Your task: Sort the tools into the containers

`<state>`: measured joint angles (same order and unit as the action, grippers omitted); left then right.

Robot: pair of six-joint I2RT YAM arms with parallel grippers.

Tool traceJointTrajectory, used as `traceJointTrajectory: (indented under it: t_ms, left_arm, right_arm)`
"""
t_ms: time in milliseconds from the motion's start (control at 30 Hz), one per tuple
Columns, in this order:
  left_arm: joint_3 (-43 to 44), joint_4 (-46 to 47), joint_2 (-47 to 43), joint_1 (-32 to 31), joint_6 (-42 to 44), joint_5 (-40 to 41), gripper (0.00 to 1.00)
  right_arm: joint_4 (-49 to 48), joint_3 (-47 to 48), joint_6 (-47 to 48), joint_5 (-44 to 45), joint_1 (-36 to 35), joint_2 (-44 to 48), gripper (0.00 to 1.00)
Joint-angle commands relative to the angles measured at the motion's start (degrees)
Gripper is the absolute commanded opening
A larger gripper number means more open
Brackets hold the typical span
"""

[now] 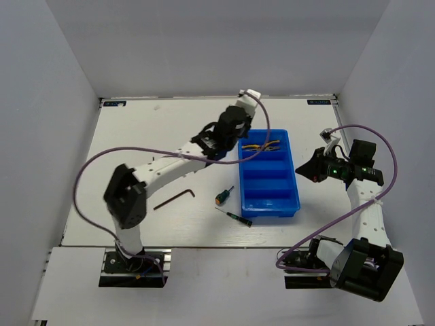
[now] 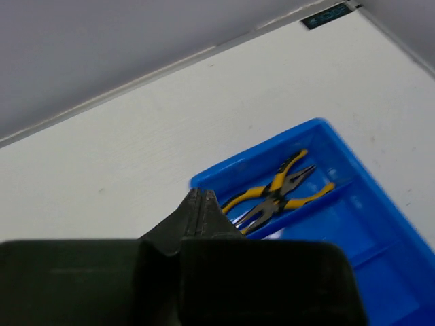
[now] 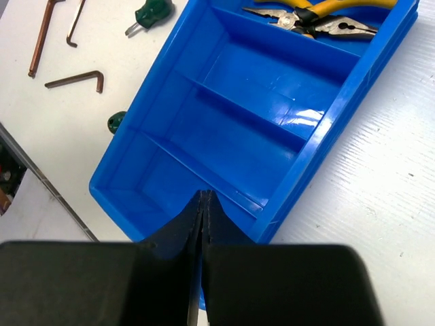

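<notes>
The bright blue tray has four compartments. Two yellow-handled pliers lie in its far compartment, also seen in the left wrist view and the right wrist view. The other three compartments are empty. My left gripper is shut and empty, just left of the tray's far corner. My right gripper is shut and empty, just right of the tray, over its rim. On the table left of the tray lie a green-handled screwdriver, a thin dark screwdriver and a hex key.
The right wrist view shows a second green screwdriver and several brown hex keys beyond the tray; my left arm hides them in the top view. White walls close in the table on three sides.
</notes>
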<state>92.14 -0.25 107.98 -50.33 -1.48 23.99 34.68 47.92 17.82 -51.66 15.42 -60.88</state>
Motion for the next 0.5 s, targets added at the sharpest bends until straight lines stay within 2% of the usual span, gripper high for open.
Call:
traceJointTrajectory:
  t_ms: [0,33,67,100,167,267,400,467]
  left_arm:
    - [-4.86,-16.14,-7.26,3.38,1.21,1.06,0.00]
    - [-4.86,-20.45,-5.87,4.96,1.99,1.06,0.02]
    - [-4.86,-27.54,-4.64,5.76,2.61,-0.85,0.25]
    - [-4.17,-30.65,-3.32,6.55,2.62,-1.48,0.43]
    - [-4.77,-33.83,-0.95,8.31,3.15,-5.24,0.71]
    - [-5.91,-33.07,-0.32,11.29,3.15,-9.21,0.75]
    - [-4.69,-33.67,2.05,14.55,3.15,-17.11,0.69]
    - [-4.16,-33.67,3.20,15.34,2.62,-17.83,0.68]
  right_arm:
    - [-0.92,0.24,0.38,-1.87,0.31,1.29,0.00]
    - [-0.93,0.33,0.37,-1.95,0.14,1.12,0.00]
    - [-1.10,0.33,0.37,-1.95,0.05,1.03,0.00]
    - [-1.01,0.50,0.37,-2.22,-0.04,0.51,0.00]
    - [-0.32,0.68,0.54,-2.31,0.05,0.06,0.00]
    - [-0.05,0.86,0.46,-2.31,0.22,-0.03,0.00]
    - [-0.31,0.77,0.46,-1.78,0.40,0.32,0.02]
    - [-0.31,0.77,0.37,-1.69,0.31,-0.11,0.02]
